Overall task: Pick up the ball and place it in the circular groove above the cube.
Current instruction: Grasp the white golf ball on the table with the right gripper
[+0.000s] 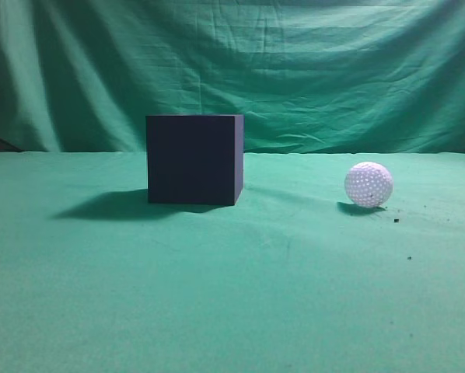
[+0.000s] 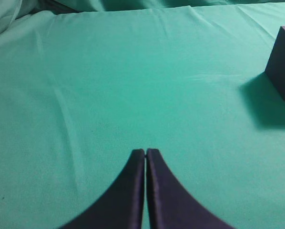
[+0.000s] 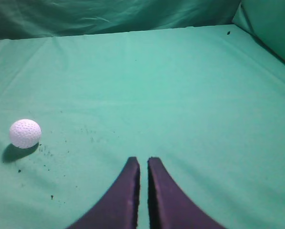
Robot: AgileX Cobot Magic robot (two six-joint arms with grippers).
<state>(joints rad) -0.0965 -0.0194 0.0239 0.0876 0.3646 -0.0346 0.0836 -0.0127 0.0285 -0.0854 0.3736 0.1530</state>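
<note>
A white dimpled ball [image 1: 368, 184] rests on the green cloth, right of a dark cube [image 1: 194, 158]. The cube's top face and its groove are hidden at this eye-level angle. The cube's corner also shows at the right edge of the left wrist view [image 2: 283, 62]. The ball lies at the far left of the right wrist view [image 3: 25, 133]. My left gripper [image 2: 146, 151] is shut and empty, above bare cloth, left of the cube. My right gripper [image 3: 143, 160] is shut and empty, to the right of the ball. Neither gripper shows in the exterior view.
Green cloth [image 1: 232, 295] covers the table and hangs as a backdrop [image 1: 295, 62]. Small dark specks [image 1: 396, 220] lie on the cloth near the ball. A raised cloth fold stands at the far right of the right wrist view [image 3: 271, 24].
</note>
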